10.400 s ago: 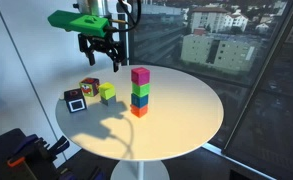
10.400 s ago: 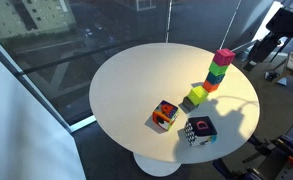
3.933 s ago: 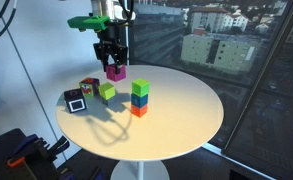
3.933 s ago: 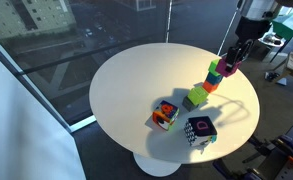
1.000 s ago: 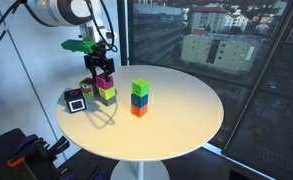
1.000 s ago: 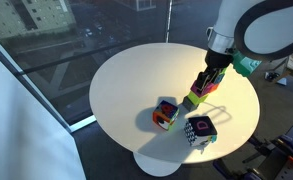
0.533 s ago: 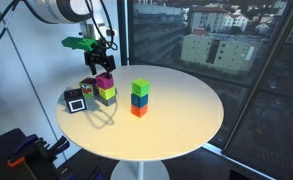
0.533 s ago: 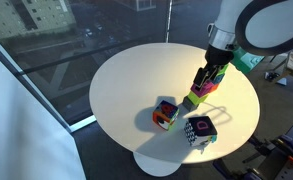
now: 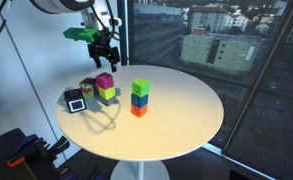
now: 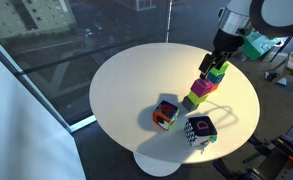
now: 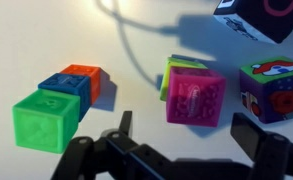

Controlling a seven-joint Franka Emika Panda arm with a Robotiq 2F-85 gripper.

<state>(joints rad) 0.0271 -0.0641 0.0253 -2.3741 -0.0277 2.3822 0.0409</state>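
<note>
A magenta cube (image 9: 104, 81) rests on a lime cube (image 9: 107, 94) on the round white table (image 9: 186, 120). My gripper (image 9: 104, 47) hangs open and empty a little above it. In the wrist view the magenta cube (image 11: 194, 95) lies between and beyond the two fingertips (image 11: 256, 135), with the lime cube (image 11: 170, 68) peeking out beneath it. My gripper (image 11: 190, 135) holds nothing. In an exterior view the magenta cube (image 10: 203, 87) sits on the lime cube (image 10: 192, 100).
A stack of green, blue and orange cubes (image 9: 139, 98) stands to the side; it also shows in the wrist view (image 11: 56, 100). A multi-coloured cube (image 9: 89, 87) and a black-and-white cube (image 9: 76, 100) lie near the table's edge. Glass walls stand beside the table.
My gripper has let go of the magenta cube, left it on the lime cube, and risen clear above it.
</note>
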